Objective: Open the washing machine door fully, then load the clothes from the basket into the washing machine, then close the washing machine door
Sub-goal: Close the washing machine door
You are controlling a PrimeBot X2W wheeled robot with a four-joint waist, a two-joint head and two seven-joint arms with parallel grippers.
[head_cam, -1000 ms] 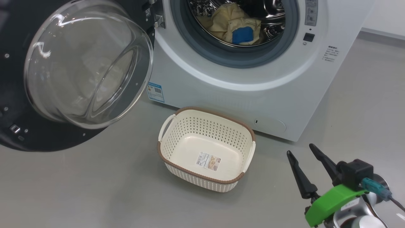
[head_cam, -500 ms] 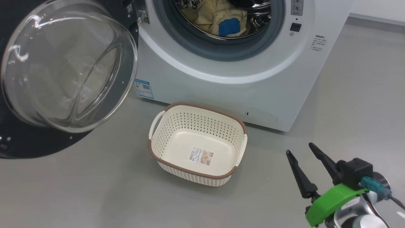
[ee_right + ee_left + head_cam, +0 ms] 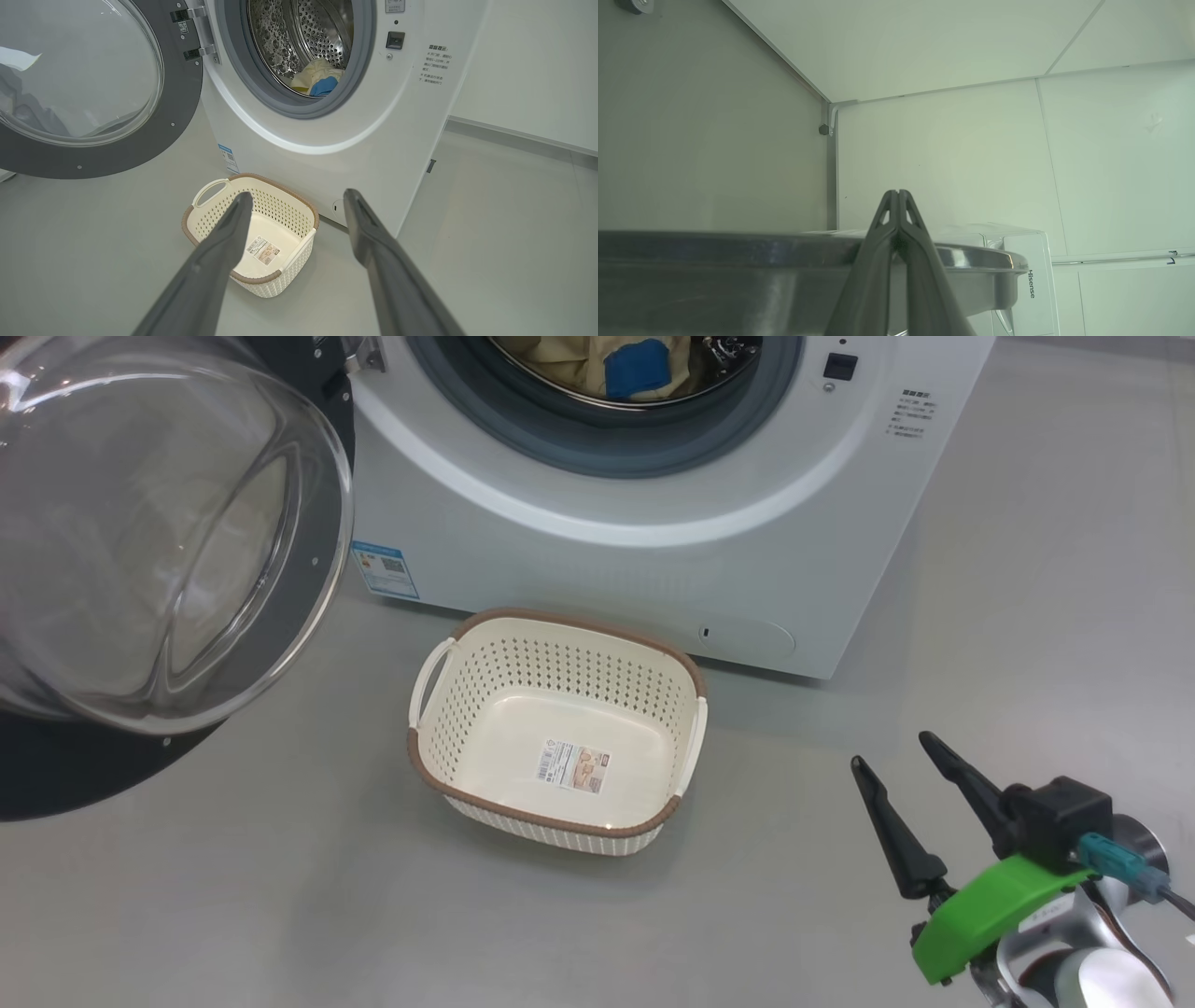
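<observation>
My right gripper point(image 3: 892, 751) hangs spread open, holding nothing, near right. Basket point(image 3: 560, 616) sits left of it, just before the washer point(image 3: 607, 569). Clothes point(image 3: 560, 364) lie in the drum. Door point(image 3: 159, 551) stands open, left. My left gripper point(image 3: 896, 192) is closed on nothing near the door's rim.

Right gripper point(image 3: 891, 750): two long black fingers that I see tapering to points.
Green bracket point(image 3: 990, 910): bright and rounded, at the base of those fingers.
Black block point(image 3: 1060, 817): boxy, above the bracket.
Teal plug point(image 3: 1116, 865): on the block's side, with a dark cable point(image 3: 1178, 903).
Wrist point(image 3: 1116, 980): shiny silver and rounded on my screen.
Left gripper point(image 3: 896, 192): dark grey fingers with triangular cut-outs near the tips.
</observation>
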